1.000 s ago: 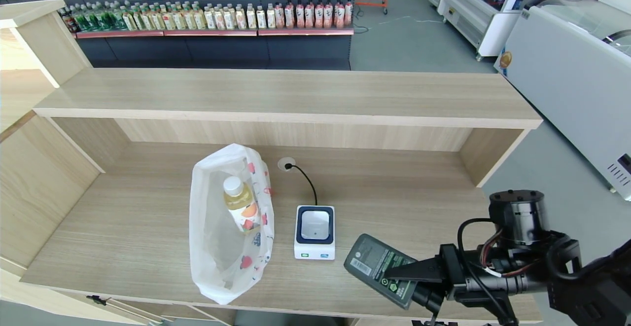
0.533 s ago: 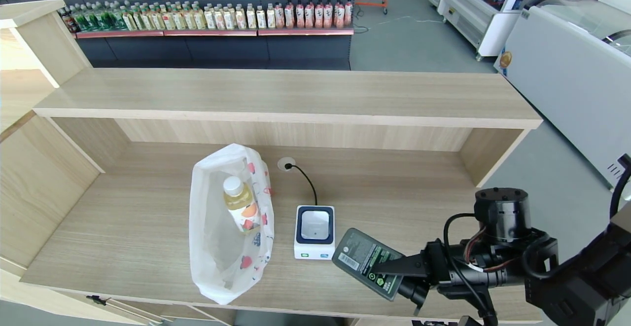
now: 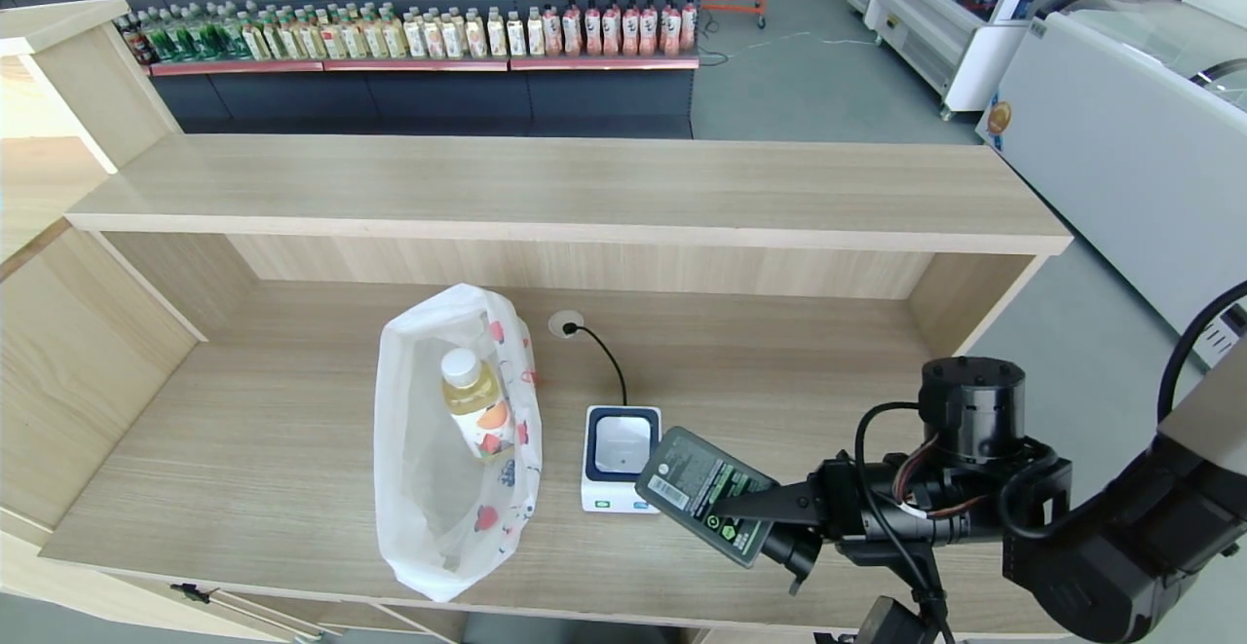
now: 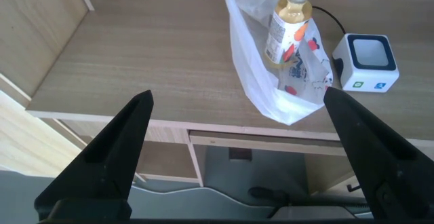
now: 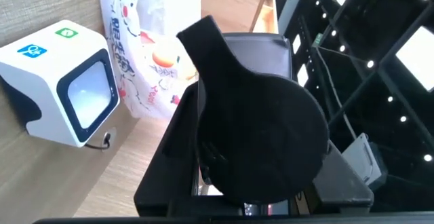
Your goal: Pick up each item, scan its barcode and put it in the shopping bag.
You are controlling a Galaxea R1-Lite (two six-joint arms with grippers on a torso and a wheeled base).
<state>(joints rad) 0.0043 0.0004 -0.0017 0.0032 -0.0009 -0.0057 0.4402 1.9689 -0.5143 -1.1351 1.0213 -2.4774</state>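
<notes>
Right gripper (image 3: pixel 765 508) shifted left since earlier frame, clenched on dark packet (image 3: pixel 694 488); packet lower centre, barcode up, edging over scanner (image 3: pixel 622 441), probably for scan; bag (image 3: pixel 429 498) left of centre, holding bottle (image 3: pixel 474 400).

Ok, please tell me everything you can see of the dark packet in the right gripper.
The packet is flat, dark grey, apparently plastic, with a white barcode label and green marks on its upper face. The right gripper is shut on one end, holding it tilted above the counter, beside the white scanner.
</notes>
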